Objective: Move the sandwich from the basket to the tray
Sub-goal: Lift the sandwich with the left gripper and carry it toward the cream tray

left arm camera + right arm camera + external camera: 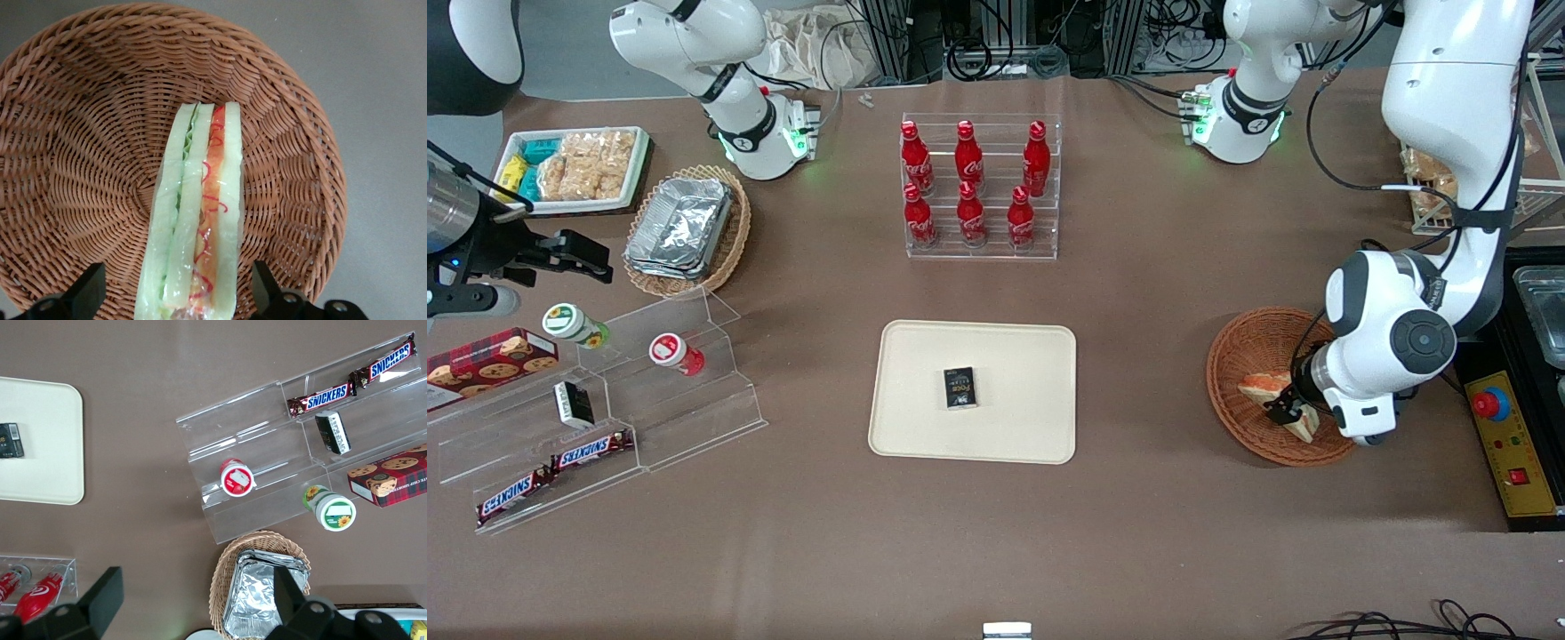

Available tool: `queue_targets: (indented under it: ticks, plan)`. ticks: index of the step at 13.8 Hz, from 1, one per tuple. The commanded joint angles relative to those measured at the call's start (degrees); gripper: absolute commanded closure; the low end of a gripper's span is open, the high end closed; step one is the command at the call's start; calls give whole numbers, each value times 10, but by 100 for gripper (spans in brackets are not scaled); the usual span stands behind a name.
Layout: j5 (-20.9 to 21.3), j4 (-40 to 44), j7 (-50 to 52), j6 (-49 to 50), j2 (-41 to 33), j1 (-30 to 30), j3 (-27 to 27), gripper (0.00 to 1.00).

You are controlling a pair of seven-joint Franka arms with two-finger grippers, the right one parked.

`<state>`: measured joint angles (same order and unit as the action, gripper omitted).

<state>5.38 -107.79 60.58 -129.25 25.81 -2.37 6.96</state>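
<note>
You're looking at a big brown table with a fair bit of stuff spread over it. The cream tray sits flat in the middle with a small black box lying on it, well apart from everything else. A little farther from the front camera than the tray, there's a clear tiered rack holding six red soda bottles. Toward the parked arm's end you've got clear stepped shelves with candy bars, a cookie box and a couple of small cups, plus a lighter basket of foil containers and a white tray of snacks. Cables and frames run along the table's edge farthest from the camera.

Toward the working arm's end is the round reddish-brown basket, and the sandwich is still in it. It's a wedge of white bread standing on edge, so you see the layers: green filling between the slices on one side, orange-pink with thin red curls on the other.

The gripper is above the basket with its fingers apart, one on each side of the sandwich, not touching it.
</note>
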Motion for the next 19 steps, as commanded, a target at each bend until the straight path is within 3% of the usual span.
queue_targets:
  ticks: [1, 6, 7, 13, 16, 19]
  plan:
    - [12, -21, 15, -15, -14, -3, 1, 20]
    - [9, -15, 14, 36, -55, -4, 2, 94]
    - [9, -6, 13, 64, -72, 0, 2, 100]
    - [8, 204, -15, 339, -78, 2, 47, 100]
    - [9, 266, -15, 400, -79, 2, 85, 100]
    - [11, 274, -58, 403, -76, 2, 120, 100]
